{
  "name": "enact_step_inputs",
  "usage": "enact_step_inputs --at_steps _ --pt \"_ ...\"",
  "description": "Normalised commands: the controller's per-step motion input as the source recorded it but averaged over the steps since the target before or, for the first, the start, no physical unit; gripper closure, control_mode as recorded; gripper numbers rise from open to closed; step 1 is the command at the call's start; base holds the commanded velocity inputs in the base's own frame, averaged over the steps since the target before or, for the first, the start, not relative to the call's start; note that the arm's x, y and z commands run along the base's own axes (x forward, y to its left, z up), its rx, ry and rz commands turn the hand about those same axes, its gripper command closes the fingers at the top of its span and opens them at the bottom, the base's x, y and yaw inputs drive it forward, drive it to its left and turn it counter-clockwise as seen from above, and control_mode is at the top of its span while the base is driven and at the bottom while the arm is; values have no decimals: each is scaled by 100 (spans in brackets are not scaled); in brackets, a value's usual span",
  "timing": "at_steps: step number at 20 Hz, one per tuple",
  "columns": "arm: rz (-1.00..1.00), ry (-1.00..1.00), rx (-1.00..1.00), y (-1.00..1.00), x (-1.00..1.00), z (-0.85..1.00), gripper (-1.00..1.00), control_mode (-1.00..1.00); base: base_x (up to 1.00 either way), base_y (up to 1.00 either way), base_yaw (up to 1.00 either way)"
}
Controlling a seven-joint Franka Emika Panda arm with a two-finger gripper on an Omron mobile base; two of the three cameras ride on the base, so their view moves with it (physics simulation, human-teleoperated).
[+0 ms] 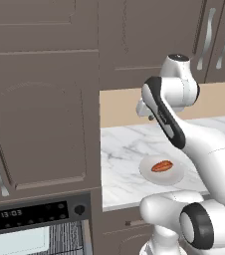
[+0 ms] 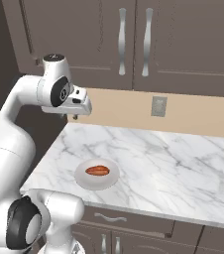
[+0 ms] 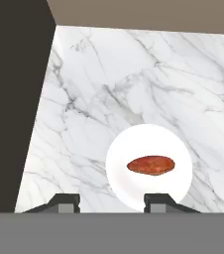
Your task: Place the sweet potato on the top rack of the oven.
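Note:
The sweet potato (image 1: 162, 166) (image 2: 97, 170) (image 3: 150, 165) lies on a round pale plate (image 1: 147, 172) (image 2: 84, 180) (image 3: 134, 144) near the front of the marble counter. My gripper (image 2: 72, 117) (image 3: 111, 203) hangs well above the counter, behind the plate towards the wall. It is open, with nothing between its fingers. The oven (image 1: 27, 215) sits low on the left, below the brown cabinets, with its black control strip, clock and knob (image 1: 79, 209). Fine grey stripes of the top rack (image 1: 64, 237) show beside the pale window (image 1: 15, 242).
The marble counter (image 2: 163, 163) stretches to the right. A tall brown cabinet (image 1: 40, 124) walls off its left end. Upper cabinets with handles (image 2: 134, 42) hang above, and an outlet (image 2: 158, 106) sits on the beige backsplash.

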Motion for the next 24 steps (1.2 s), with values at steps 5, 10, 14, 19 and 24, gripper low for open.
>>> enact_step_inputs --at_steps 5,10,14,19,24 --pt "-6 -1 0 1 -24 -17 -100 -100 0 0 0" --pt "-42 -2 6 -14 -50 -67 -100 -100 0 0 0" --pt "-48 0 3 -30 -21 -82 -100 -100 0 0 0" --pt "-41 -2 3 -37 -1 -71 -100 -100 0 0 0" --pt "-21 -4 3 -21 33 -38 -100 -100 0 0 0"
